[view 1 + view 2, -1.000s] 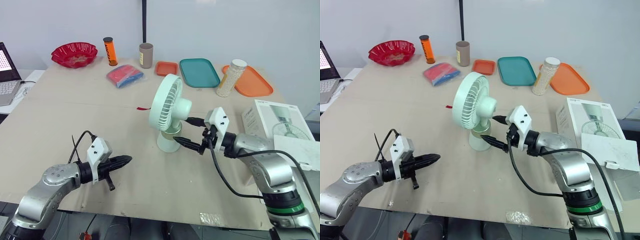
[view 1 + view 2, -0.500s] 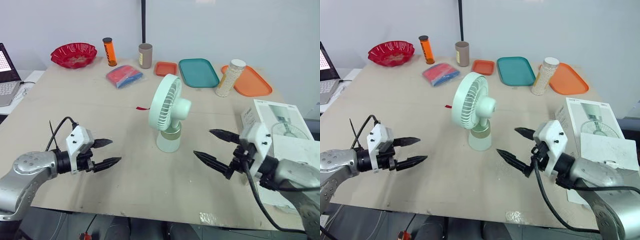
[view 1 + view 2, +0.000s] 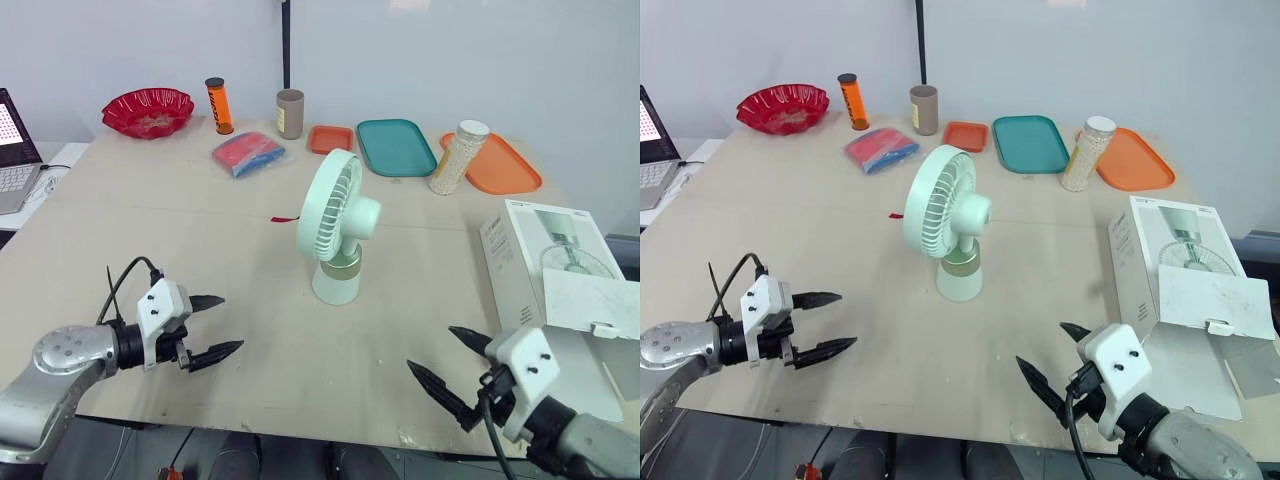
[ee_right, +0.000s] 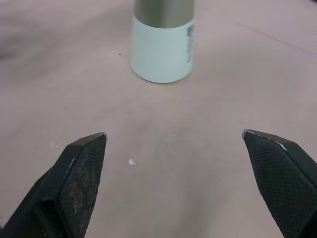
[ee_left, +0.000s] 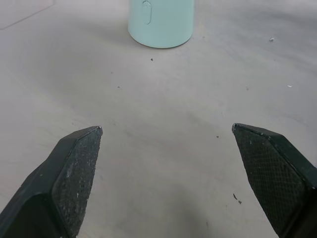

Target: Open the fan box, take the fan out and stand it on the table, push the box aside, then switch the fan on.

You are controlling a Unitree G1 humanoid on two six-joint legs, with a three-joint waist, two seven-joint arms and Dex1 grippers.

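Note:
The pale green fan (image 3: 337,213) stands upright mid-table on its round base (image 5: 161,22), the grille facing the left. The white fan box (image 3: 545,262) lies at the right edge with its flap open. My left gripper (image 3: 230,322) hovers open over the near left of the table, well left of the fan and empty. My right gripper (image 3: 430,348) is open and empty near the front edge, between fan and box. In the right wrist view the fan base (image 4: 161,54) stands well beyond the spread fingers (image 4: 79,173).
Along the far edge sit a red bowl (image 3: 148,108), an orange can (image 3: 217,103), a cup (image 3: 290,112), a blue-red packet (image 3: 248,152), a small orange tray (image 3: 332,138), a teal tray (image 3: 397,146), a grain bottle (image 3: 455,157) and an orange tray (image 3: 500,165). A laptop (image 3: 15,150) sits far left.
My right gripper has drawn back from the fan's base to the table's front edge. My left gripper went from shut to open and shifted slightly left.

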